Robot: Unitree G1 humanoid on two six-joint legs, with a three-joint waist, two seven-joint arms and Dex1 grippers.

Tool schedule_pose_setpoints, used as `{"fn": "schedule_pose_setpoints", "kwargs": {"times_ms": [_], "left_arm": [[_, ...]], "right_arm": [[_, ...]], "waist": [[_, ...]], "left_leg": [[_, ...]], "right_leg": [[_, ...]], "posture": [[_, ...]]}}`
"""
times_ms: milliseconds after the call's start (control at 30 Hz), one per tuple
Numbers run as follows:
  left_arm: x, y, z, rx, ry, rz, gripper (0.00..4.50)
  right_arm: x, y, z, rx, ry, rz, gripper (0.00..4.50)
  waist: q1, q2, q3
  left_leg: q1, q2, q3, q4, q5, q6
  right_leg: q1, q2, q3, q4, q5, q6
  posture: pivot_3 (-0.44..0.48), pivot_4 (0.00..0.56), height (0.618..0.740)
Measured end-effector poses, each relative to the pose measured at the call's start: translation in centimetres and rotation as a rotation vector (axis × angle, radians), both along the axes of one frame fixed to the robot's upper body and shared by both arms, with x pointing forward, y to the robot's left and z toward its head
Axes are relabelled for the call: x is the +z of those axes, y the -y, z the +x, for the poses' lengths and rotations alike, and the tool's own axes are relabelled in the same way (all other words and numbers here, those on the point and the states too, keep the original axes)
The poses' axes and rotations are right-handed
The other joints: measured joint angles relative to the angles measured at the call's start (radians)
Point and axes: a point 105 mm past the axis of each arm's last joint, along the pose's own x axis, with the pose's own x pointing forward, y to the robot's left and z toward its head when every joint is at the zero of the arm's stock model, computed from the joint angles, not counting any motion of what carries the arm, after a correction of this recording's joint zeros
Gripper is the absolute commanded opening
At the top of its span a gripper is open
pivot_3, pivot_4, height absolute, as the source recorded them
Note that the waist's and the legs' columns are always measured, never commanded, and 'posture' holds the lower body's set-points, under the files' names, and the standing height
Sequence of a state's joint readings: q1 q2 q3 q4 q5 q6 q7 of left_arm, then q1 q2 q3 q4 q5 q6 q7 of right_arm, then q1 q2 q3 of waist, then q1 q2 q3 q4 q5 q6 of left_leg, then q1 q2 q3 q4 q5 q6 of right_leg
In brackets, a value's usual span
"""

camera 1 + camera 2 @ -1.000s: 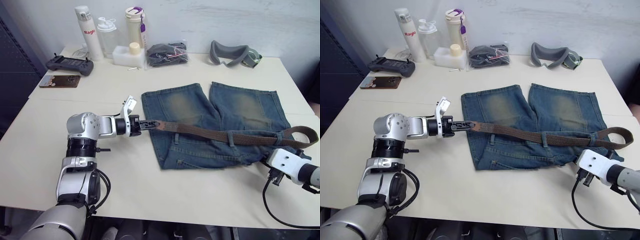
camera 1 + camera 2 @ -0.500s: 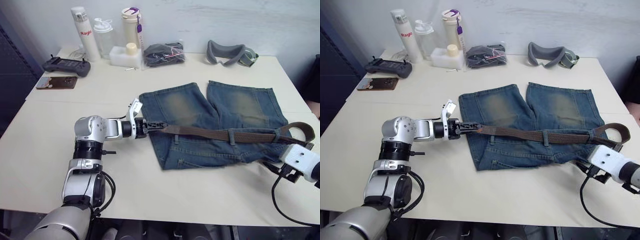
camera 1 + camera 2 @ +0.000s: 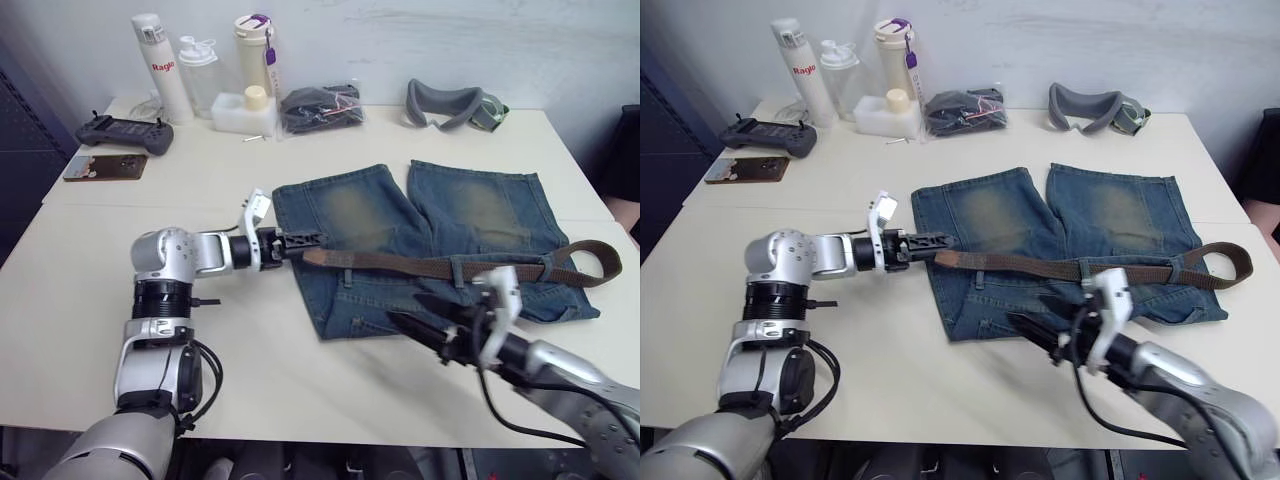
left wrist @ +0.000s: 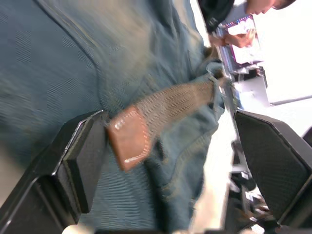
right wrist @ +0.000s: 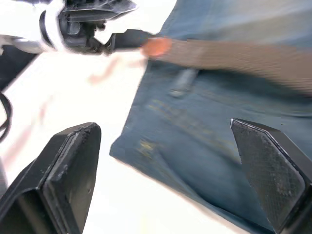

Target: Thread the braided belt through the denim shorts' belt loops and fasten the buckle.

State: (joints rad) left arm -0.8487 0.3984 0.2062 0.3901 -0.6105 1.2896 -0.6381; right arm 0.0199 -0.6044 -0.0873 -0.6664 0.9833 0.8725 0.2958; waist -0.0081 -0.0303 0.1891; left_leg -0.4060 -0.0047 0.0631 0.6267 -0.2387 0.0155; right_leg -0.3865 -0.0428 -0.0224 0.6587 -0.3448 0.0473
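The denim shorts (image 3: 420, 240) lie flat mid-table, legs pointing away from me. The braided belt (image 3: 430, 266) runs across them near the waistband, under belt loops (image 3: 460, 272), and curls into a loop (image 3: 595, 260) at the right. I cannot make out the buckle. My left gripper (image 3: 303, 240) is open at the shorts' left edge; in the left wrist view the belt's brown leather tip (image 4: 127, 139) lies loose between the fingers (image 4: 83, 151). My right gripper (image 3: 408, 310) hovers open over the shorts' near edge, pointing left, its fingers (image 5: 63, 170) wide apart.
Three bottles (image 3: 160, 65) and a white box (image 3: 245, 110) stand at the back left, beside a dark bundle in plastic (image 3: 320, 105). A grey headset (image 3: 450, 103) lies at the back right. A controller (image 3: 125, 130) and a phone (image 3: 105, 165) sit far left.
Both grippers have opened. The left one let go of the belt's tip. The right arm left the belt's looped end and swung left, over the shorts' near edge.
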Motion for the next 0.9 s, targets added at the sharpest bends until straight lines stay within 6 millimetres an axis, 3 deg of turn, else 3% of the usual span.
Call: {"fn": "schedule_pose_setpoints", "kwargs": {"times_ms": [100, 233, 267, 400, 600, 900], "left_arm": [[0.2, -1.8, -0.5, -0.003, 0.071, 0.075, 4.44], [-0.8, -2.9, -1.9, -0.08, 0.138, 0.194, 4.44], [-1.0, -2.9, -2.1, -0.097, 0.146, 0.207, 4.48], [-0.6, -2.6, -2.6, -0.148, 0.201, 0.219, 4.5], [-0.6, -2.3, -3.3, -0.178, 0.219, 0.219, 4.5], [-0.9, -1.5, -3.4, -0.194, 0.222, 0.206, 4.5]], "right_arm": [[-1.4, -0.3, 0.4, 0.053, 0.101, -0.278, 4.5], [-2.8, 0.2, 1.4, 0.093, 0.202, -0.501, 4.5], [-3.4, 0.6, 1.7, 0.101, 0.215, -0.559, 4.26], [-3.1, 1.7, 2.1, 0.149, 0.311, -0.658, 2.71], [-3.1, 5.9, 3.2, 0.104, 0.293, -0.733, 0.03], [-2.7, 13.4, 4.7, 0.006, 0.258, -0.871, 0.03]], "waist": [[0.007, 0.0, 0.0], [0.009, 0.0, 0.0], [0.01, 0.0, 0.0], [0.011, 0.0, 0.0], [0.011, 0.0, 0.0], [0.02, 0.0, 0.0]], "left_leg": [[-0.004, 0.0, 0.001, 0.0, 0.001, 0.0], [-0.006, 0.0, 0.001, 0.0, 0.001, 0.003], [-0.007, 0.0, 0.001, 0.0, 0.0, 0.004], [-0.007, 0.0, 0.001, 0.001, -0.001, 0.008], [-0.006, 0.0, 0.001, 0.002, -0.001, 0.013], [-0.001, -0.001, 0.0, 0.002, -0.002, 0.014]], "right_leg": [[-0.004, 0.0, 0.001, -0.001, 0.0, 0.0], [-0.005, -0.001, 0.001, -0.004, -0.001, -0.001], [-0.005, -0.001, 0.001, -0.004, -0.001, -0.001], [-0.004, -0.002, 0.001, -0.004, -0.001, -0.001], [-0.003, -0.002, 0.0, -0.004, 0.0, 0.0], [0.004, -0.002, 0.0, -0.005, 0.001, 0.001]], "posture": [[0.0, 0.15, 0.738], [0.0, 0.15, 0.738], [0.0, 0.15, 0.738], [0.0, 0.15, 0.738], [0.0, 0.15, 0.738], [0.0, 0.15, 0.738]]}}
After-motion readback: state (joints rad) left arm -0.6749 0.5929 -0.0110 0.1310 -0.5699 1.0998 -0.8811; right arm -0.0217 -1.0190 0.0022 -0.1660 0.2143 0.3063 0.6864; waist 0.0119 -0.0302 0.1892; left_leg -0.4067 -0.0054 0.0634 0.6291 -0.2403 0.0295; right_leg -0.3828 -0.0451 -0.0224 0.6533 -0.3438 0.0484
